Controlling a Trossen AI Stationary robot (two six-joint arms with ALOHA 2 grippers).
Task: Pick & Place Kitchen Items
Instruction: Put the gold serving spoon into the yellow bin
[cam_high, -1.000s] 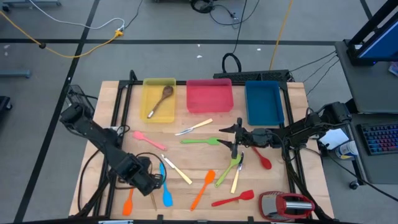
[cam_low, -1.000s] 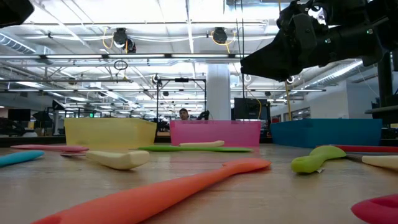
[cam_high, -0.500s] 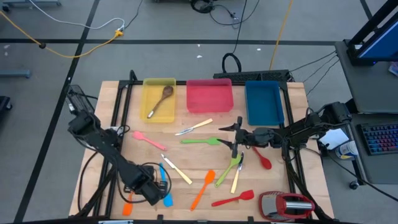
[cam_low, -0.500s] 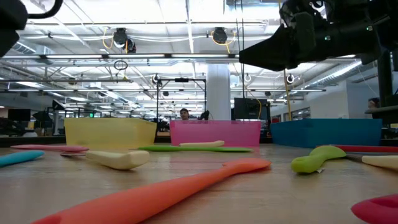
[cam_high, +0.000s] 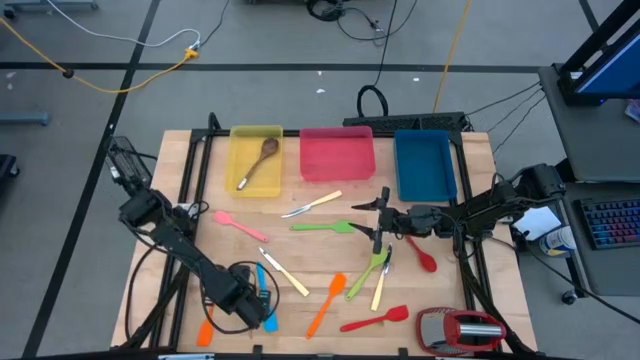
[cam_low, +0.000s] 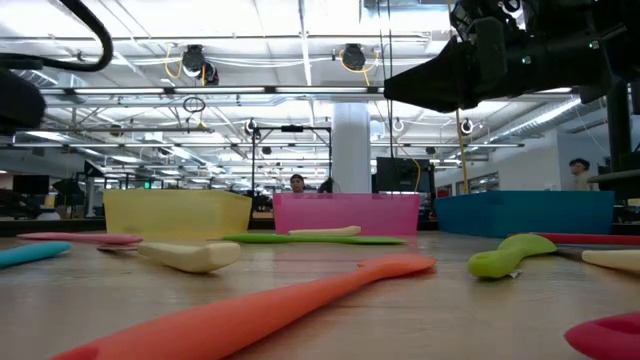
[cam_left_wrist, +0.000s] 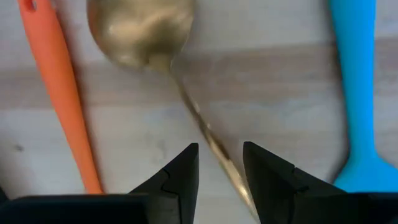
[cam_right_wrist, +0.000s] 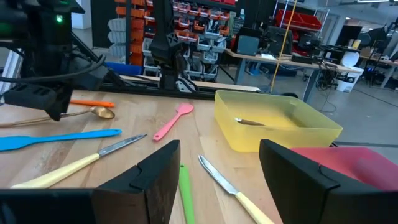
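The left gripper (cam_high: 262, 297) was low over the near-left part of the table (cam_high: 300, 305), its fingers (cam_left_wrist: 180, 174) parted around the thin handle of a gold spoon (cam_left_wrist: 140, 28) without closing on it. The spoon lay flat on the wood between an orange spatula (cam_left_wrist: 59, 93) and a blue spatula (cam_left_wrist: 354, 93). From above, the spoon itself was hard to make out under the arm.

The right gripper (cam_high: 380, 220) hovered above mid-table, right of centre, jaws spread wide and holding nothing. Its own camera looked past both fingers (cam_right_wrist: 155, 180) at a pink spatula (cam_right_wrist: 174, 120) and two cream-handled knives (cam_right_wrist: 81, 163) lying flat.

The other items were spread over the table: a green spatula (cam_high: 322, 226), a green spoon (cam_high: 368, 273), a red spoon (cam_high: 424, 257), a red spatula (cam_high: 375, 318) and a second orange spatula (cam_high: 327, 303).

A wooden spoon (cam_high: 259, 160) lay in the yellow tray (cam_high: 240, 138) at the far edge, left of the pink tray (cam_high: 337, 135) and the blue tray (cam_high: 425, 190). A red-and-silver gadget (cam_high: 460, 328) sat at the near-right corner.
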